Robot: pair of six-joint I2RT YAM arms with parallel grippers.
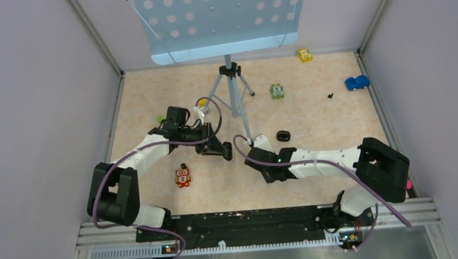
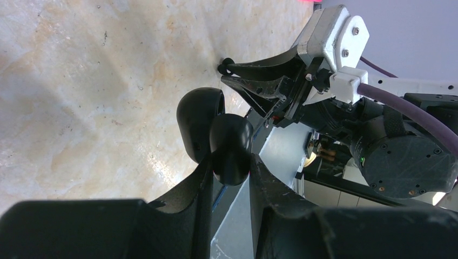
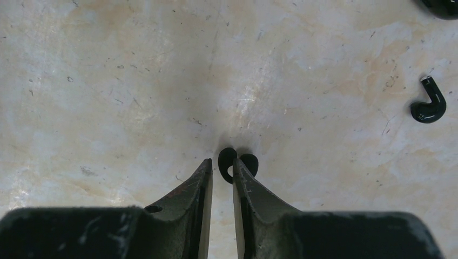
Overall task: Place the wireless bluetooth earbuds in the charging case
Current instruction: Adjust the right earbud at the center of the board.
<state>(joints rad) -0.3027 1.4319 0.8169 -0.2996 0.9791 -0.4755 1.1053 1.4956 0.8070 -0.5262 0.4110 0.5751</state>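
Lavender walls (image 1: 31, 119) box in a beige marbled table (image 1: 145, 93), and a tripod (image 1: 234, 95) stands mid-floor. Both arms meet near its front leg. The left gripper (image 2: 229, 162) is narrowed onto the charging case (image 2: 231, 148), a glossy black pebble with its lid swung open alongside. Just beyond it, the right gripper (image 3: 221, 162) is almost closed and poised at one earbud (image 3: 227, 156) right at the table surface. A second earbud (image 3: 426, 112), black and hook-shaped, lies on the table well apart, at the right of the right wrist view. Bare tabletop spreads around those fingertips, and the walls stand well off.
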